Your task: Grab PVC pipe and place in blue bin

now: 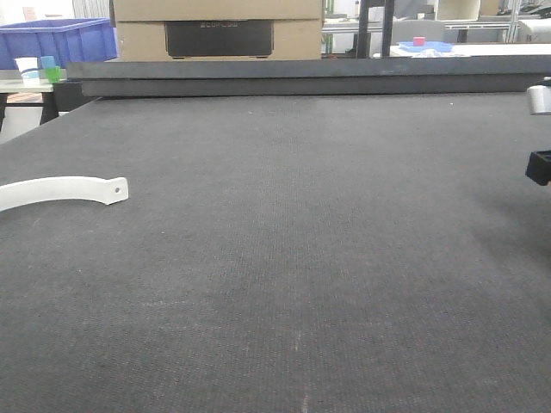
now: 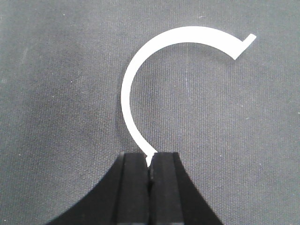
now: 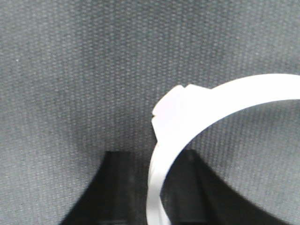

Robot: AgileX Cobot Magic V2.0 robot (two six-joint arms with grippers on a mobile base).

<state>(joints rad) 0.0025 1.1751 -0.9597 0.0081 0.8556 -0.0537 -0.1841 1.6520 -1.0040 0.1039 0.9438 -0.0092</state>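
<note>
The PVC pipe [image 2: 140,70] is a slender white curved strip. My left gripper [image 2: 150,157] is shut on one tip of it, and the rest arcs away over the dark mat. In the front view the pipe [image 1: 65,191] enters from the left edge, low over the mat, and shows its rounded end with a small dark hole. The left gripper itself is out of that view. My right gripper [image 3: 157,161] is open around a second white curved strip [image 3: 197,112] that runs between its jaws. The blue bin [image 1: 56,39] stands beyond the mat at the far left.
The dark woven mat [image 1: 293,258] covers the whole table. A black rail [image 1: 301,76] edges its far side. A cardboard box [image 1: 219,30] stands behind it. Part of my right arm [image 1: 540,166] shows at the right edge. Small cups [image 1: 39,69] stand by the bin.
</note>
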